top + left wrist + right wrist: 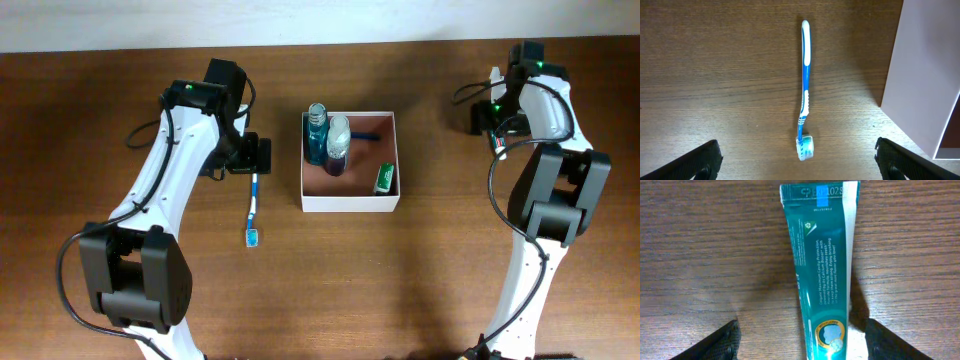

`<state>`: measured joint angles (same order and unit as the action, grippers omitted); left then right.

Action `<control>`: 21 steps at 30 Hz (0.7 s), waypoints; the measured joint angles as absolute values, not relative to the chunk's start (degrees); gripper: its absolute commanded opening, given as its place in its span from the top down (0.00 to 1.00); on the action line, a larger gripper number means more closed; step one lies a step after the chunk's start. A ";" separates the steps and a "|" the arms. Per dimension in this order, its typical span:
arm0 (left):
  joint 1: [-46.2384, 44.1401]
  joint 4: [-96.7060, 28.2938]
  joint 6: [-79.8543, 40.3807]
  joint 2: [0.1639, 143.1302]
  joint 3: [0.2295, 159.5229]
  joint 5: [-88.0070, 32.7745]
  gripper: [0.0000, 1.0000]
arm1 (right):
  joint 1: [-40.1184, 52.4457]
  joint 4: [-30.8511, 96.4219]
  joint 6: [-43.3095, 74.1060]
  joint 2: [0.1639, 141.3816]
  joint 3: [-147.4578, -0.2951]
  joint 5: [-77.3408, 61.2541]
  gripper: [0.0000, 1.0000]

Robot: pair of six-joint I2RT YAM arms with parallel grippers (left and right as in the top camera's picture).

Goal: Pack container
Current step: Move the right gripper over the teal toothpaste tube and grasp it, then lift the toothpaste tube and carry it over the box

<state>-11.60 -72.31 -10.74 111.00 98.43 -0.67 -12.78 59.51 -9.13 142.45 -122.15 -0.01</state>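
Note:
The container is a square white-walled box with a reddish-brown inside at the table's middle; its wall shows in the left wrist view. A blue and white toothbrush lies on the table left of it, its capped head nearest the camera in the left wrist view. My left gripper is open above it, fingers wide either side of the head. A green toothpaste tube lies flat on the table. My right gripper is open over it, fingers apart on both sides.
Inside the container stand a blue bottle and a clear bottle with a dark base. A small green packet lies in its right corner. A thin blue item lies along its back wall. The table is brown wood.

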 measured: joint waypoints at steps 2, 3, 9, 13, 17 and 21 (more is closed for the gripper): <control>-11.60 -72.31 -10.74 111.00 98.43 -0.67 0.01 | -12.78 59.59 -9.10 142.45 -122.15 -0.03 0.51; -11.60 -72.31 -10.74 111.00 98.43 -0.67 0.01 | -12.78 59.77 -9.17 142.45 -122.15 -0.03 0.60; -11.60 -72.31 -10.74 111.00 98.43 -0.67 0.01 | -12.78 61.14 -8.91 142.45 -122.15 -0.03 0.84; -11.60 -72.31 -10.74 111.00 98.43 -0.67 0.01 | -12.78 63.94 -7.64 142.45 -123.22 -0.45 0.89; -11.60 -72.31 -10.74 111.00 98.43 -0.67 0.01 | -12.78 69.67 -6.96 142.45 -127.87 -3.99 0.89; -11.60 -72.34 -10.74 111.00 98.43 -0.67 0.01 | -12.78 78.00 -5.32 142.45 -137.75 -10.59 0.92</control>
